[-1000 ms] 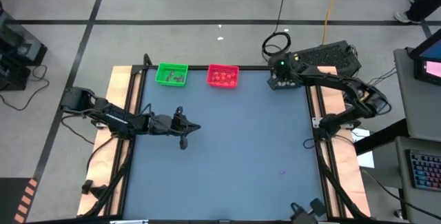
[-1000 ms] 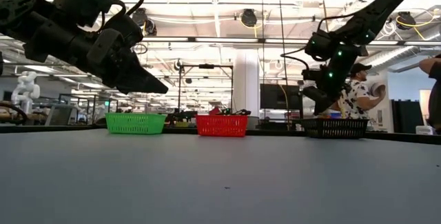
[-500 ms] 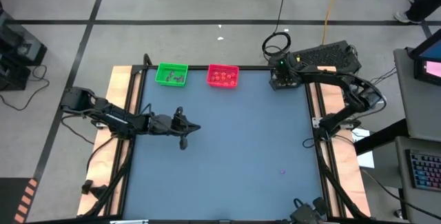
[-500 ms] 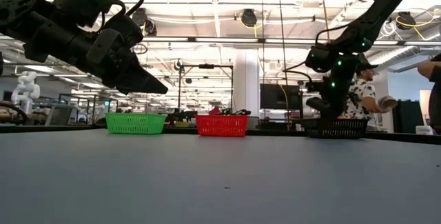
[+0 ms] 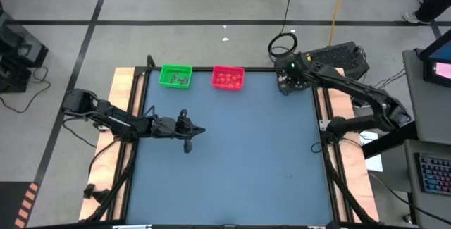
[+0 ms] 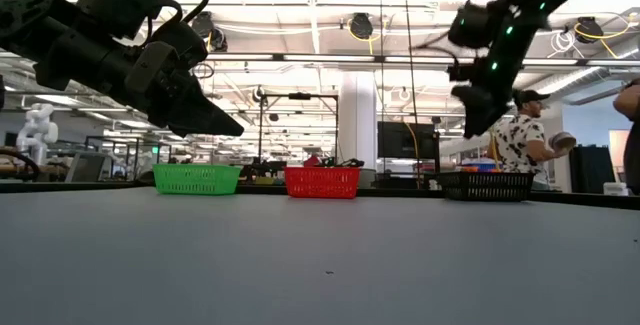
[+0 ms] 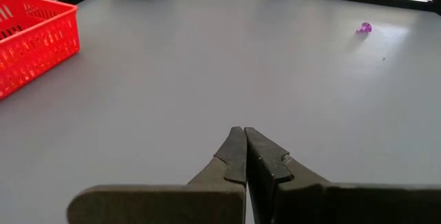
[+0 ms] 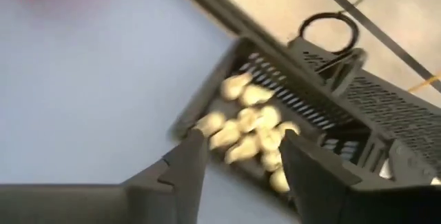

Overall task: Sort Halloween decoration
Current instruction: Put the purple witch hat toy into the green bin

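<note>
My right gripper [image 8: 241, 156] hangs open above the black tray [image 8: 310, 110] at the table's far right corner, with nothing between its fingers. Several cream-white trinkets [image 8: 249, 124] lie in that tray. One purple trinket [image 5: 288, 175] lies alone on the blue table, toward the near right, and also shows in the left wrist view [image 7: 364, 27]. My left gripper [image 7: 244, 148] is shut on nothing and hovers over the table's left half [image 5: 187, 132], its fingers pointing toward the right edge.
A green tray [image 5: 175, 75] and a red tray [image 5: 227, 77] stand side by side at the far edge, each holding small pieces. The blue tabletop [image 5: 232, 151] lies between both arms. People stand in the room behind the black tray [image 6: 487, 185].
My right gripper dipped toward the black tray, then rose well above it. The left arm has kept still.
</note>
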`<state>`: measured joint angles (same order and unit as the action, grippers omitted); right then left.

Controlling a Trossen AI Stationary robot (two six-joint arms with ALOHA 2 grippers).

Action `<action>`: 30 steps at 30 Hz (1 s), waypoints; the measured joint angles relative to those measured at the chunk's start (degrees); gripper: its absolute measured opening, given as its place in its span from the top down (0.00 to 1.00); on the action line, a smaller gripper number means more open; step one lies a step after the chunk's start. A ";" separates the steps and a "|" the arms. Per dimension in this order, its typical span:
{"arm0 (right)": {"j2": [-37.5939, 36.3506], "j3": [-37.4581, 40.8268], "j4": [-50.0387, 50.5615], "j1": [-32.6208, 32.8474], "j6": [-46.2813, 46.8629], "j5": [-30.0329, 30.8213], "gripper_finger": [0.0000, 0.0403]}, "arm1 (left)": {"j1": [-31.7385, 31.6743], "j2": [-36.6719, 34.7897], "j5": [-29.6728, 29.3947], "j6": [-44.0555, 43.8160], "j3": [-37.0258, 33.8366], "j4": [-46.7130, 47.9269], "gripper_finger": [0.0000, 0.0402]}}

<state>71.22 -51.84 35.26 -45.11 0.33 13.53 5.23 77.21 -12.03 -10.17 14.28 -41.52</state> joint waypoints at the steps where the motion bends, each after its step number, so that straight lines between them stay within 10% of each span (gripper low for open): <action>1: -1.39 -0.06 1.66 1.54 1.16 -0.01 0.57 | 0.00 0.00 0.00 -0.01 0.00 0.02 1.00; 15: -8.76 0.03 30.07 41.24 33.18 -7.18 0.72 | 0.05 0.00 0.02 -0.04 0.00 0.06 1.00; 30: 3.29 2.02 19.81 78.93 52.77 -10.49 0.70 | 0.04 0.00 1.33 -0.07 0.00 0.37 1.00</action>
<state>74.51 -49.82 55.07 33.82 53.10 3.04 5.28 77.21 -10.70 -10.24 14.28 -41.15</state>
